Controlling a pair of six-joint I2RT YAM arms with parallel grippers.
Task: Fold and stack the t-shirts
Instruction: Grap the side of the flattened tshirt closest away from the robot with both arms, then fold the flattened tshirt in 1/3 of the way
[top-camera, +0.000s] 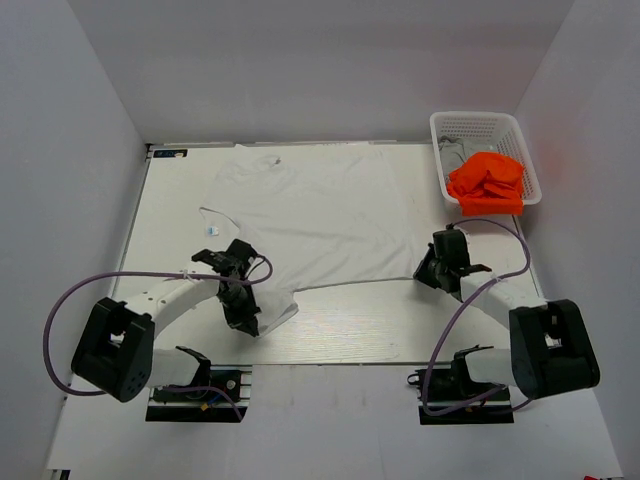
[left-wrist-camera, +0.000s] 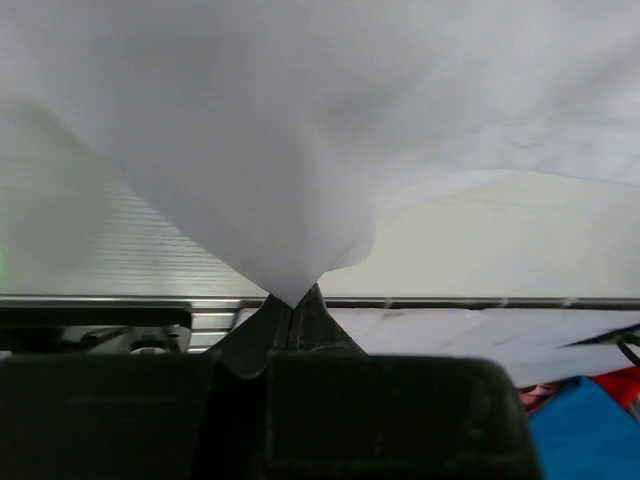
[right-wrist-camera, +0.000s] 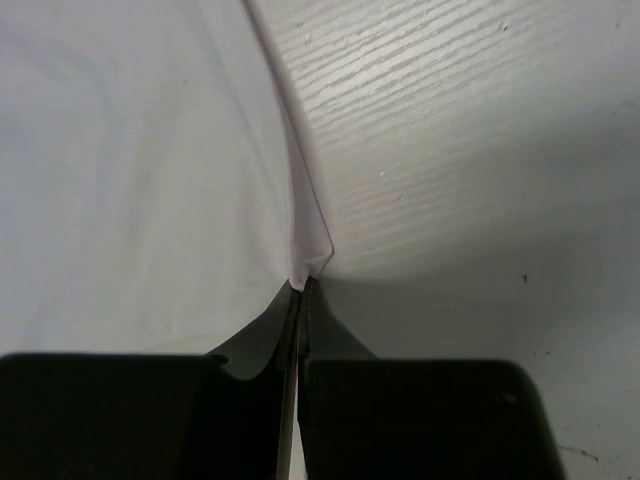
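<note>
The white t-shirt lies spread on the table, collar toward the left. My left gripper is shut on its near sleeve, and the cloth rises from the closed tips. My right gripper is shut on the near right hem corner; the cloth pinches into the tips. The orange t-shirt is bunched in the white basket at the far right. A bit of grey cloth shows under it in the basket.
The basket stands at the table's far right corner beside the right wall. A bare strip of table lies between the shirt's side and the near edge. The arm bases sit at the near edge. Grey walls close in on three sides.
</note>
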